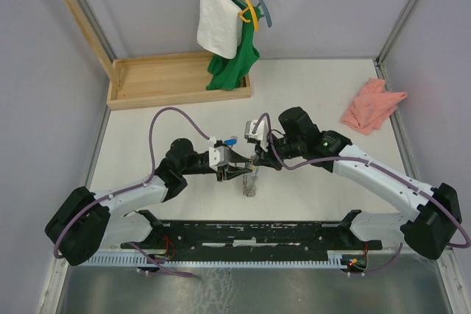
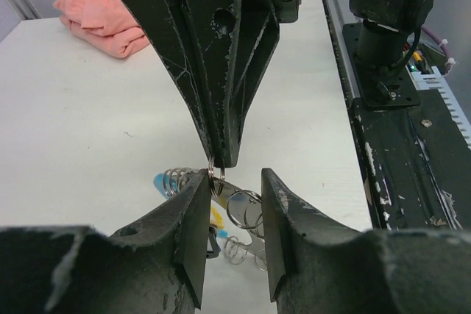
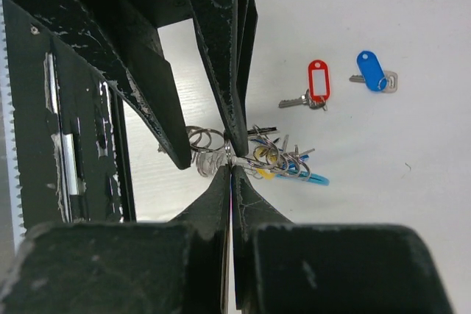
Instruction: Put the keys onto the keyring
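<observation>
Across the white table [image 1: 331,108] the left arm [image 1: 132,196] and right arm [image 1: 375,170] reach inward from the near edge and meet at the middle. At the far left sits a wooden tray [image 1: 176,97], with a white towel [image 1: 219,23] and a green cloth [image 1: 232,68] hanging above it, and a pink cloth [image 1: 372,104] lies crumpled at the far right.

The left gripper [image 2: 232,182] has its jaws spread, with a bundle of wire rings [image 3: 272,159] showing through the gap. The right gripper [image 3: 230,170] has its jaws pressed together, pinching a small keyring [image 2: 213,174] just beside the left gripper's fingertip (whether the two touch I cannot tell).

Both keys lie loose and flat on the table on the far side of the bundle, apart from it. The red key [image 3: 316,82] is closer to the bundle and the blue key [image 3: 374,73] is just beyond.
</observation>
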Action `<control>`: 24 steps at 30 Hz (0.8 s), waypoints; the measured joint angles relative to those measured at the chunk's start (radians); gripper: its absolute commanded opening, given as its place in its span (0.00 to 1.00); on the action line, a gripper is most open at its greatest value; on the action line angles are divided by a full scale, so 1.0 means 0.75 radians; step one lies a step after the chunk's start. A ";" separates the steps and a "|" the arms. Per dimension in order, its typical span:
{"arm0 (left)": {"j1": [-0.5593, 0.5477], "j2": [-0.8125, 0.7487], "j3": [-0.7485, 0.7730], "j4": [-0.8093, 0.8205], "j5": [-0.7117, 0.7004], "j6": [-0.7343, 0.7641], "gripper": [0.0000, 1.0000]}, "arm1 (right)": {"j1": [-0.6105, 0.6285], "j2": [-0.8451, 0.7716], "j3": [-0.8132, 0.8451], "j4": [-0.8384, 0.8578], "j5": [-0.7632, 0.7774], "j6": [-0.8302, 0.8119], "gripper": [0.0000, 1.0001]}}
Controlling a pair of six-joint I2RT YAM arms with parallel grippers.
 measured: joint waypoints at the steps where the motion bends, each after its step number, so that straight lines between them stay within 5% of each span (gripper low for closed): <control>1: 0.000 -0.004 0.003 -0.018 0.001 0.011 0.40 | 0.015 0.017 0.032 -0.043 0.028 -0.009 0.01; 24: 0.005 -0.045 0.041 -0.186 0.024 0.069 0.37 | 0.145 0.090 0.215 -0.377 0.232 -0.161 0.01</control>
